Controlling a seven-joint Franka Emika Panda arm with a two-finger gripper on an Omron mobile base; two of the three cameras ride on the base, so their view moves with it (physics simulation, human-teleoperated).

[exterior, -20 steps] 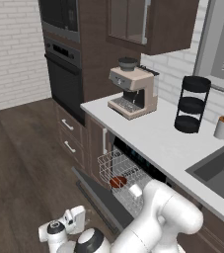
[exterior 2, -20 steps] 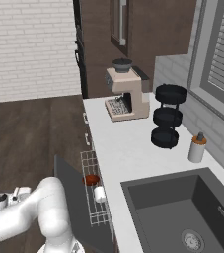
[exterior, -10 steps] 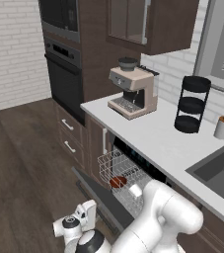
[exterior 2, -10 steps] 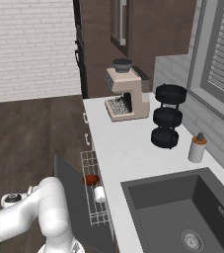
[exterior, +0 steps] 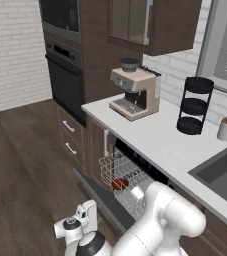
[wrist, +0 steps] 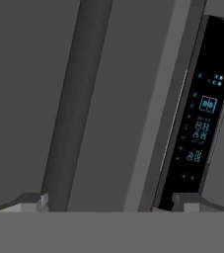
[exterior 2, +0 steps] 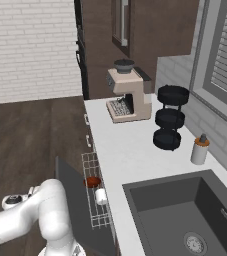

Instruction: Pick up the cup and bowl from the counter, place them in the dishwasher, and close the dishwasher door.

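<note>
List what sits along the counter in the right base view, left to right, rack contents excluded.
Coffee machine → three-tier black stand → soap bottle, all on the counter. The sink lies nearer the camera and spans much of that width, so it has no clean slot in the order.

The left base view looked down from behind the arm's left, facing along the counter (exterior: 160, 142) toward the oven at upper left. The right base view stood behind the arm's right, higher over the sink (exterior 2: 185, 210), looking down the same counter (exterior 2: 130, 150). Both shared the coffee machine (exterior: 134, 93) (exterior 2: 127, 95) and the open dishwasher's rack (exterior: 122, 177) (exterior 2: 92, 192). The hand view sat very close against the dishwasher door (wrist: 108, 99), its control strip (wrist: 200, 123) at right.
</note>
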